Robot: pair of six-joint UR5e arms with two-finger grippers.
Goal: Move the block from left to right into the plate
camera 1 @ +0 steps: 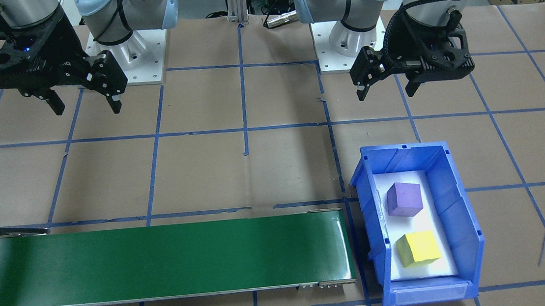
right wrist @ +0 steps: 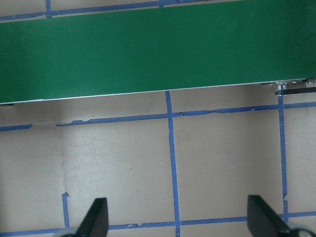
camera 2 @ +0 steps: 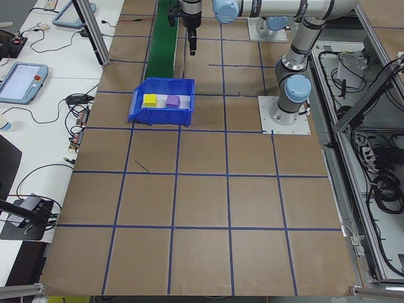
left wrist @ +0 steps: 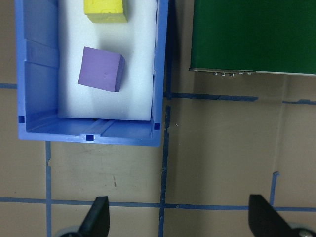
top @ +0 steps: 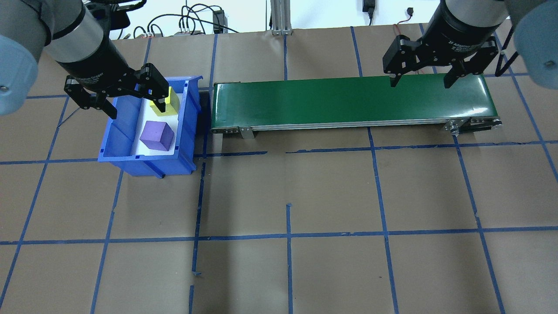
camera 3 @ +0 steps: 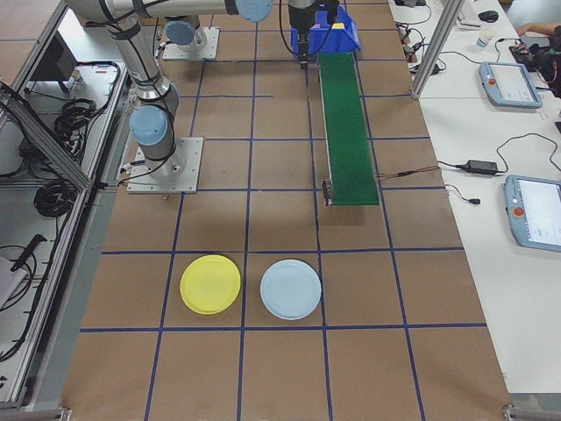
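Both my grippers, left [camera 1: 387, 88] and right [camera 1: 85, 106], hang spread, empty. Purple block [camera 1: 404, 199] and yellow block [camera 1: 419, 248] in blue bin [camera 1: 463, 215], 5 o'clock of left.

Two blocks in the blue bin [camera 1: 460, 215] on white padding: purple cube [camera 1: 404, 199] nearer the robot, slightly rotated; yellow cube [camera 1: 419, 248] beyond it, also skewed, not touching. Both sit flat, ungripped. Yellow plate [camera 3: 210, 283] flat on the table at the far right end, just beside a pale blue plate [camera 3: 291, 288].
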